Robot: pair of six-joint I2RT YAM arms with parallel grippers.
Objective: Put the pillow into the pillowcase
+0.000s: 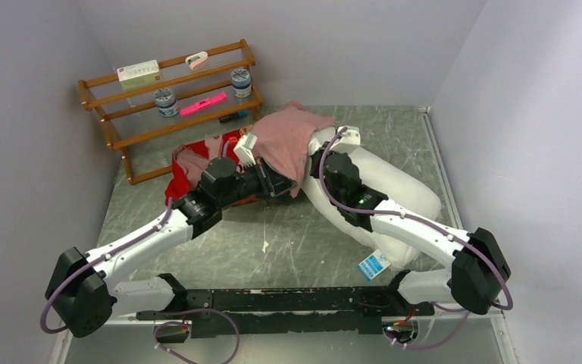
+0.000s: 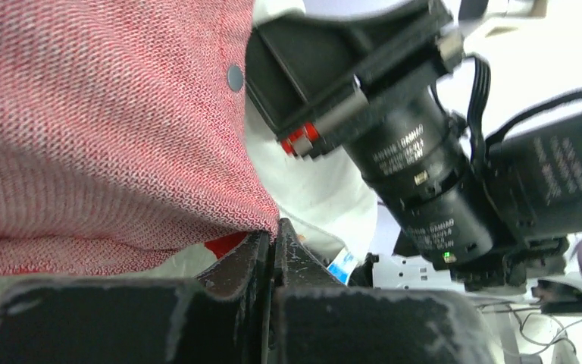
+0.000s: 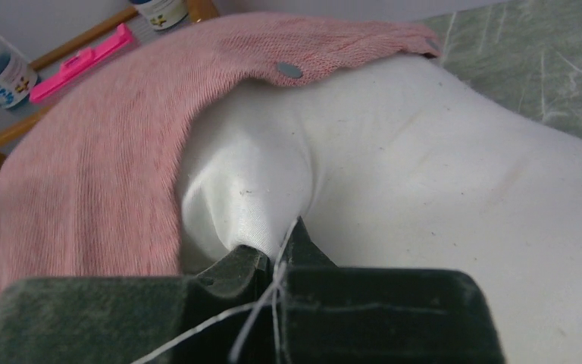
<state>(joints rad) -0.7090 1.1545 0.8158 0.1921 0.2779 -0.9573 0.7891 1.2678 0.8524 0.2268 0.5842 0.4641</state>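
two grippers, both clamped tight. left gripper [image 2: 273, 235] pinches the pillowcase [image 2: 98, 129] hem, right gripper [image 3: 284, 246] pinches a fold of the pillow [image 3: 439, 197]. one pillow, lying on the table [image 1: 303, 235] right of centre, far end under the one pillowcase's pale side. one wooden rack [image 1: 121, 114] back left, holding one jar [image 1: 165, 101] and a second jar [image 1: 241, 82].

Robot lab test cell, plain grey walls [image 1: 23, 152] boxing in a marbled grey tabletop [image 1: 303, 235], left arm [image 1: 144, 243] and right arm [image 1: 417, 224] bolted to a black base rail [image 1: 273, 299], purple cables [image 1: 323, 189] looping loose, wooden rack [image 1: 108, 129] of props at back, jars [image 1: 165, 101], small carton [image 1: 138, 73]
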